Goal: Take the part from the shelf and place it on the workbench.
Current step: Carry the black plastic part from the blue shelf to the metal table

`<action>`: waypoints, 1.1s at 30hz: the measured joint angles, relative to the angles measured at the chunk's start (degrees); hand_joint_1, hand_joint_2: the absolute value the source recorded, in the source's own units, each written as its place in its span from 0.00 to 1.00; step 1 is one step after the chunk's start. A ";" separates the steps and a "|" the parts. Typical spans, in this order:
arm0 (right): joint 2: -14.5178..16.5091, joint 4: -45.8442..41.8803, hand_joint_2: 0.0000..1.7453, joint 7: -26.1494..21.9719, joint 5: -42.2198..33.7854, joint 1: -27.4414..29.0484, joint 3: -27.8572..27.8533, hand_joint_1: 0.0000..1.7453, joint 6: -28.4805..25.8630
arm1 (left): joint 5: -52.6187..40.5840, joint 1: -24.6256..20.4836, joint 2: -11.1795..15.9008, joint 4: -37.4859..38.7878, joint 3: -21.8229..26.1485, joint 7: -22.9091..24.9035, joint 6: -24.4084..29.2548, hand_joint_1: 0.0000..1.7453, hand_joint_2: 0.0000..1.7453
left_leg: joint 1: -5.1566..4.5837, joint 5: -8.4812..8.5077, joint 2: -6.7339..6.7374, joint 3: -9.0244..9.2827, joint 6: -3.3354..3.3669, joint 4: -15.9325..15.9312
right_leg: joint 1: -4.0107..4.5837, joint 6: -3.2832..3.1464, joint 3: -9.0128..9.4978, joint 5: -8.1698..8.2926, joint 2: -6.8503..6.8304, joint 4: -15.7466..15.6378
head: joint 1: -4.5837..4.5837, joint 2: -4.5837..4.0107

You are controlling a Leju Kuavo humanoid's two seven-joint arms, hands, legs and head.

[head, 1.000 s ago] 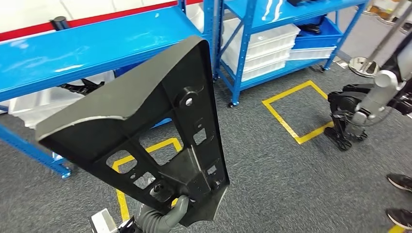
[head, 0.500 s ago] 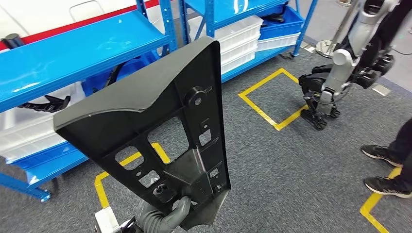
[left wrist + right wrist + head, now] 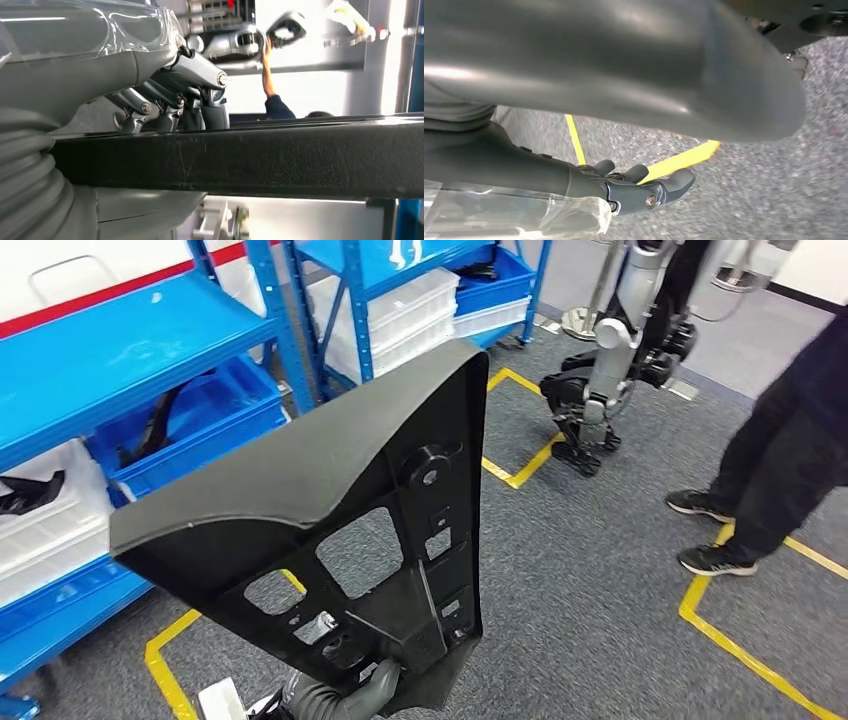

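Blue shelves (image 3: 150, 350) and grey carpet lie behind the part (image 3: 330, 530), a big, stiff black plastic panel that looks light but unwieldy. Left robot hand (image 3: 345, 695) clamps its narrow lower edge, a lever-prone hold; right robot hand (image 3: 639, 190) hangs curled on nothing

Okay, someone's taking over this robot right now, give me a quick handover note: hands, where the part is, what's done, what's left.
Left hand: grips the black part at its narrow lower end, fingers over its edge; the thumb shows in the head view.
Right hand: holds nothing, fingers curled, hanging over the grey carpet.
Part: off the blue shelves, carried upright in front of the robot.
Nearby: a person and another robot stand ahead on the right.
Done: part taken from the shelf.
Left: reach the workbench and set the part down on it.
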 joint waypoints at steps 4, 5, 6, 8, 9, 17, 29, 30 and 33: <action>-0.04 0.01 0.00 -0.43 -0.02 -0.23 -0.01 0.00 -0.03 | 0.12 -0.08 0.00 0.02 -0.09 -1.14 -1.14 1.00 1.00 | -0.70 -0.37 2.13 0.25 -0.79 0.21 | 0.39 -0.81 7.50 4.26 -4.38 -13.37 | -0.10 0.00; -0.04 0.01 0.00 -0.43 -0.04 -0.28 -0.02 0.00 -0.09 | 0.28 -0.06 0.00 0.04 -0.14 -1.35 -1.35 1.00 1.00 | -0.82 -0.42 2.57 0.28 -1.06 0.22 | 0.56 -1.23 7.43 4.16 -4.25 -13.64 | -0.16 0.00; -0.05 0.02 0.00 -0.42 -0.08 -0.26 -0.02 0.00 -0.15 | 0.49 -0.05 0.01 0.07 -0.19 -1.51 -1.51 1.00 1.00 | -0.76 -0.46 3.04 0.33 -1.32 0.21 | 0.57 -1.65 7.26 4.27 -3.60 -13.68 | -0.23 0.00; -0.07 0.03 0.00 -0.39 -0.12 -0.19 -0.02 0.00 -0.25 | 0.80 -0.01 0.01 0.11 -0.23 -1.74 -1.66 1.00 1.00 | -0.41 -1.47 2.27 0.03 -1.97 1.28 | 0.52 -2.37 7.05 4.58 -2.49 -13.81 | -0.24 0.00; -0.08 0.03 0.00 -0.36 -0.12 -0.21 -0.03 0.00 -0.27 | 0.85 0.05 0.02 0.13 -0.23 -1.86 -1.71 1.00 1.00 | -0.22 -2.93 1.07 -0.80 -2.27 3.34 | 0.43 -2.76 6.90 4.81 -1.91 -13.87 | -0.27 0.00; -0.02 0.07 0.00 0.14 0.18 -0.20 -0.02 0.00 -0.38 | 2.01 1.27 0.25 0.20 -0.19 -2.58 -1.84 1.00 1.00 | -0.04 -3.04 -5.09 -2.31 -1.69 7.05 | 0.70 -3.36 6.10 5.78 4.33 -13.78 | -0.37 0.00; 0.48 0.11 0.00 -0.19 -0.27 -0.13 -0.02 0.00 -1.60 | 3.23 1.18 0.16 0.24 -0.12 -2.25 -1.45 1.00 1.00 | 0.09 0.46 -1.37 0.28 0.03 -0.65 | 0.04 -0.58 -2.56 -1.74 0.51 3.45 | 0.06 0.00; 0.51 0.11 0.00 -0.11 -0.41 -0.10 -0.02 0.00 -1.71 | 3.33 1.04 0.16 0.25 -0.13 -2.19 -1.44 1.00 1.00 | 0.14 0.40 -0.60 0.30 -0.07 -0.62 | -0.19 -0.37 -1.61 -0.64 0.26 1.93 | 0.07 0.00; 0.76 0.09 0.00 0.46 -0.58 -0.19 -0.03 0.00 -2.01 | 3.61 0.36 0.14 0.26 -0.07 -2.10 -1.12 1.00 1.00 | 0.06 -0.08 1.35 0.54 -0.91 -0.35 | -0.52 -0.05 4.95 4.02 -2.69 -9.95 | 0.09 0.00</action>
